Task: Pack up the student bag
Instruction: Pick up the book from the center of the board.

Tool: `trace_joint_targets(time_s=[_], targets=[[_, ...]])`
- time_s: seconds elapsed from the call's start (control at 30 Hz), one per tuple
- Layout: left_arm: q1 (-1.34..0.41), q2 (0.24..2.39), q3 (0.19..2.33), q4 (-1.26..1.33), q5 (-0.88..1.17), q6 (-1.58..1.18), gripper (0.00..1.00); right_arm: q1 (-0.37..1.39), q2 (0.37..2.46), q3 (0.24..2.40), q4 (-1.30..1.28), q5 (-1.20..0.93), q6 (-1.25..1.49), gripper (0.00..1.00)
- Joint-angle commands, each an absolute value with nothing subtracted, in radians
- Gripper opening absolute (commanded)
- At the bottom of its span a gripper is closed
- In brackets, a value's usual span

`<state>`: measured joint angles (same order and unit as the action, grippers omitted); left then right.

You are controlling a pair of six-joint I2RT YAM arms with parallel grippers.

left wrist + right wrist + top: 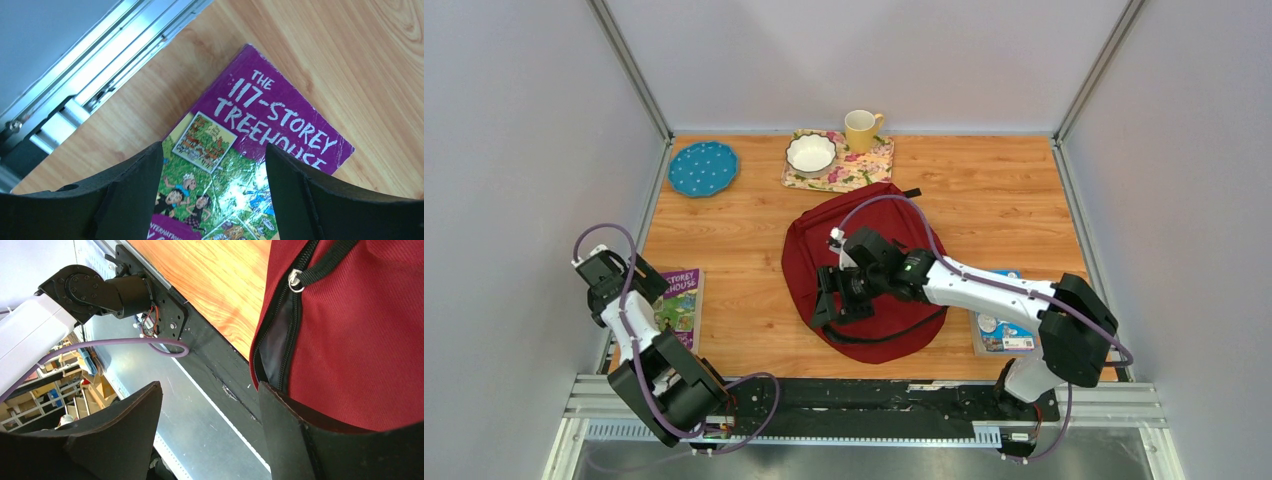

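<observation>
The student bag (879,262), a dark red backpack, lies flat in the middle of the table. My right gripper (832,298) hovers open at its near left edge. In the right wrist view the bag (360,340) fills the right side, its black zipper (281,335) partly undone, with a black pull strap (320,262). That gripper (210,387) holds nothing, and its right finger (300,440) is at the bag's edge. My left gripper (650,284) stands open just above a purple "117-Storey Treehouse" book (680,303). The book (260,125) shows between the jaws of the left gripper (214,148), apart from them.
A blue-and-white book (1002,328) lies at the near right, partly under the right arm. At the back are a blue plate (703,167) and a floral mat (864,165) with a white bowl (811,153) and a yellow mug (861,130). White walls close off three sides.
</observation>
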<state>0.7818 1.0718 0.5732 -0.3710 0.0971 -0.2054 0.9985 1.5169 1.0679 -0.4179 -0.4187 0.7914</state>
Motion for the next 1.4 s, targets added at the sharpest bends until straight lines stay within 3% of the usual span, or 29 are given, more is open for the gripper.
trace_joint_targets(time_s=[0.0,0.4,0.73,0.93,1.1,1.37], targets=[[0.793,1.121,0.583,-0.261,0.208,-0.098,0.81,1.002,1.571,1.149,-0.439,-0.474,0.755,0.73],[0.793,1.170,0.517,-0.137,0.227,-0.023,0.82,1.003,1.723,1.288,-0.483,-0.534,0.716,0.72],[0.793,1.258,0.545,-0.216,0.204,-0.044,0.82,1.002,1.733,1.295,-0.451,-0.546,0.719,0.72],[0.793,1.261,0.525,-0.297,0.365,-0.118,0.81,1.002,1.720,1.284,-0.431,-0.537,0.732,0.72],[0.793,1.252,0.471,-0.299,0.586,-0.202,0.72,1.003,1.726,1.295,-0.428,-0.541,0.726,0.72],[0.792,1.145,0.393,-0.330,0.673,-0.238,0.79,1.003,1.710,1.282,-0.423,-0.491,0.718,0.71]])
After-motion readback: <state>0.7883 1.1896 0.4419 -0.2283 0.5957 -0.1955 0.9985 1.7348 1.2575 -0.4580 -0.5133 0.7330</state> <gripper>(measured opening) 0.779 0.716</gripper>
